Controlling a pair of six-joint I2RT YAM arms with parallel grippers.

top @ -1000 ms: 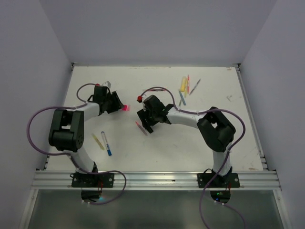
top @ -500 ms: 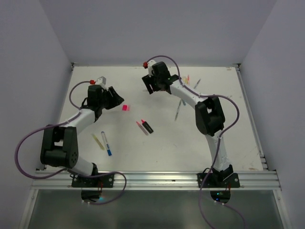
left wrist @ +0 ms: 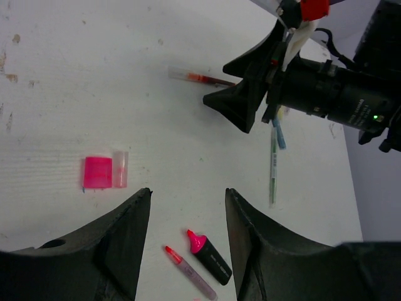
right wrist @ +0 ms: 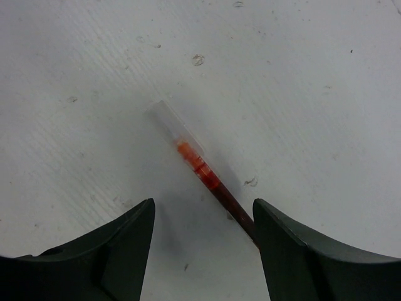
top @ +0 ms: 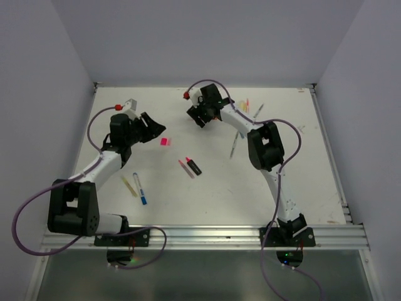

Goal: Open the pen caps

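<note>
At far centre of the surface, the right pincer is hovering open, empty, over a capped red pen. Left pincer, also spread and empty, is hanging above a loose pink cap and clear cap. With the highlighter and slim pen lying bare, 2 seem done, more likely remaining.

Readable text: none in any view.
Right arm housing: tiny white print beside a green light, too small to make out.
Pens: the barrels show no lettering that can be read.
Pen caps: plain pink and clear plastic.
Counter: only brown specks and scuffs, nothing legible.
</note>
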